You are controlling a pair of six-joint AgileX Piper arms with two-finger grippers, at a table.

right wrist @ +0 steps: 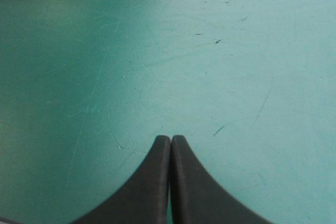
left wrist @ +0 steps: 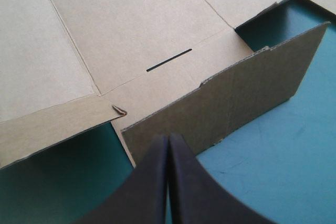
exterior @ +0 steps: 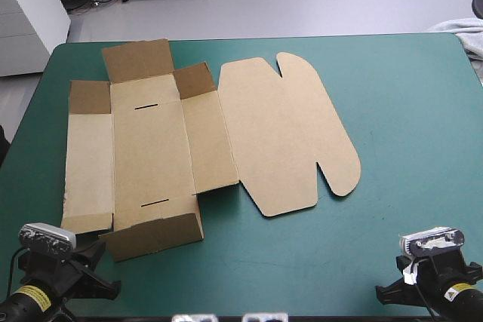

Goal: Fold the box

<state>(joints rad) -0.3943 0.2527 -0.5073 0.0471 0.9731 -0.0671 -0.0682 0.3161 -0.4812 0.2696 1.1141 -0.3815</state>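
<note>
I read the box (exterior: 151, 148) as barely started: mostly flat left of centre, near flap (exterior: 155, 235) up, left gripper (left wrist: 169, 137) and right gripper (right wrist: 171, 139) both clenched empty.

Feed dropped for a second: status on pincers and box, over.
Left pincer shut, empty; right pincer shut, empty. The box mostly flat, near flap raised ahead of left pincer. Nothing seen in the way.

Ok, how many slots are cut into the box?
2, both in the box's wide panel: one slot toward the table's far edge, one toward the near edge. None looks hidden.
</note>
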